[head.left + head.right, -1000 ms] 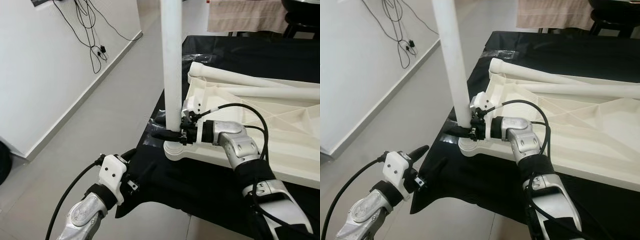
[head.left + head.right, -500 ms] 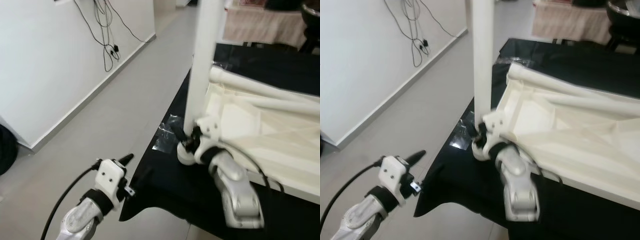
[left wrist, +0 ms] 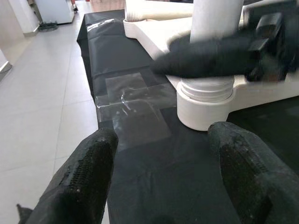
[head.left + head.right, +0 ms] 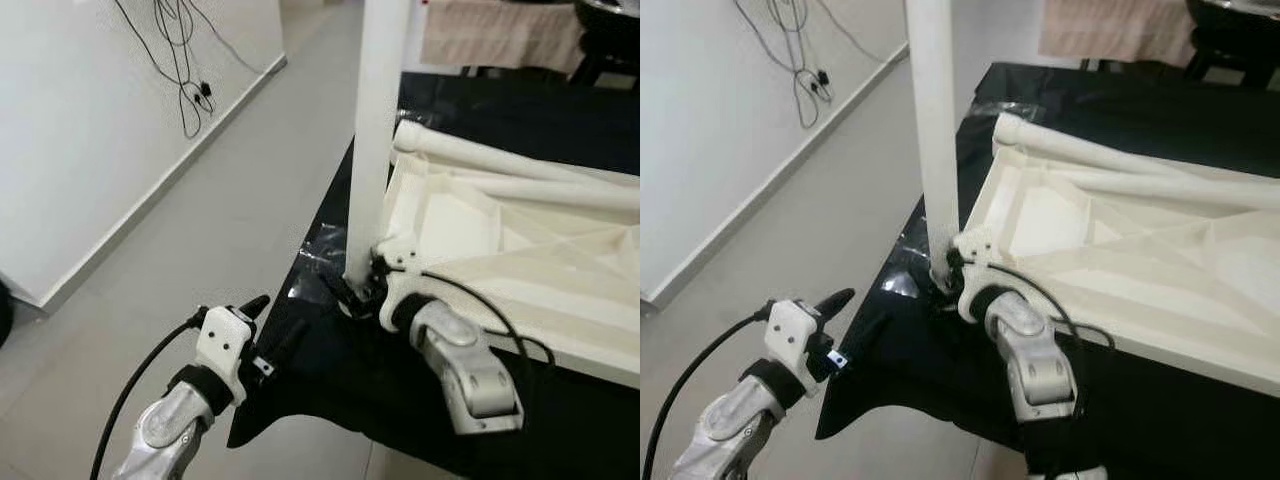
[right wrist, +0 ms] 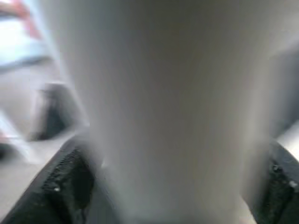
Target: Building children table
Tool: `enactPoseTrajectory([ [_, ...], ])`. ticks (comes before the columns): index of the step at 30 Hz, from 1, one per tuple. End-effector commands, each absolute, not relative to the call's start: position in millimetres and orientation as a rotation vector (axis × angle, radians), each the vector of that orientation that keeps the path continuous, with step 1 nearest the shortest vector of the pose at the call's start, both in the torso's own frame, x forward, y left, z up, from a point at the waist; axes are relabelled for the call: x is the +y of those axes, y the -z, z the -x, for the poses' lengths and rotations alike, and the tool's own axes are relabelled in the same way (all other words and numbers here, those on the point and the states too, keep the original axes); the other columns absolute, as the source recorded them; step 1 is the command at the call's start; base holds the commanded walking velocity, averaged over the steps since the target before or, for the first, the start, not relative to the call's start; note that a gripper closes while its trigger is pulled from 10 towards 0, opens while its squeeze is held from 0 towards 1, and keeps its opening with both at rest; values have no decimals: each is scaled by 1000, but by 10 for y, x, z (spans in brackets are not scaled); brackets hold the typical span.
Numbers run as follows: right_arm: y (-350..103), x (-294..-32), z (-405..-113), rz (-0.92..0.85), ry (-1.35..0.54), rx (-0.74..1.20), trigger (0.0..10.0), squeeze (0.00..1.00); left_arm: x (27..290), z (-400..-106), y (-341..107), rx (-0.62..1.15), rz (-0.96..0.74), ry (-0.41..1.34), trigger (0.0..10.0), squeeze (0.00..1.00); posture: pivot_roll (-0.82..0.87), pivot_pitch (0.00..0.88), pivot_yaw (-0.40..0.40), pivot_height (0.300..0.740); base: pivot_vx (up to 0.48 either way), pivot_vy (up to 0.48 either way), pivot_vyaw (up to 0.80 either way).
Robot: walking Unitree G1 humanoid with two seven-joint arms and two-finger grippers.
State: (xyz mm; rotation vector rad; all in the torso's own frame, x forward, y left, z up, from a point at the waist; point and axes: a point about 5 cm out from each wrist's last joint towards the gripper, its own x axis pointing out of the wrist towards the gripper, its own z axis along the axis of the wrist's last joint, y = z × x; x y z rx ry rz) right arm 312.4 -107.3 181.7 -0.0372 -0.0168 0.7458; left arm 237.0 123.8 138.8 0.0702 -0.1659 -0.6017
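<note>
A white children's table (image 4: pixel 520 235) lies upside down on a black-covered tabletop (image 4: pixel 400 380). One white leg (image 4: pixel 378 130) stands upright in the round corner socket (image 3: pixel 205 100). My right gripper (image 4: pixel 352 292) is open around the leg just above that socket; in the right wrist view the leg (image 5: pixel 159 107) sits between both black fingers (image 5: pixel 65 182). My left gripper (image 4: pixel 270 322) hangs open off the tabletop's near corner, apart from the leg, with nothing between its fingers (image 3: pixel 88 172).
Two more white legs (image 4: pixel 520 165) lie along the upturned table's far side. A patch of clear tape (image 3: pixel 135 105) sticks to the black cover beside the socket. Grey floor, a white wall with hanging cables (image 4: pixel 185 60), and a beige cloth (image 4: pixel 490 30) lie beyond.
The camera has shifted. My right arm has swung round the leg, its forearm now reaching up from below instead of from the right. The gripper is open around the leg's base.
</note>
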Motion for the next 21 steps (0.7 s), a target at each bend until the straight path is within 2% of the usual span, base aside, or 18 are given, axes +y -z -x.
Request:
enactPoseTrajectory([
  [1,-1883,-1063,-3102,30,-864,-55,10000,439,1228,-2356,-1336,-148,-71,607,10000,0,52,135,36,740,0,0,0],
  [2,-1919,-1110,-3122,66,-934,-68,10000,0,1222,-2354,-1336,-148,-69,608,10000,0,51,135,33,740,0,0,0],
  [7,-1970,-1214,-3277,122,-1129,-21,10000,0,1195,-2336,-1340,-154,-61,608,10000,0,56,140,21,740,0,0,0],
  [10,-1978,-1218,-3313,131,-1145,-16,10000,0,1192,-2333,-1340,-155,-60,607,10000,0,56,140,21,740,0,0,0],
  [11,-1987,-1214,-3369,134,-1155,-8,5255,0,1185,-2326,-1344,-157,-59,606,10000,0,60,149,21,740,0,0,0],
  [12,-1990,-1206,-3414,147,-1164,0,0,0,1179,-2320,-1347,-158,-59,605,10000,0,67,155,18,740,0,0,0],
  [21,-1964,-1301,-3423,144,-1178,5,0,0,1166,-2320,-1364,-167,-55,593,10000,0,36,177,8,740,0,0,0],
])
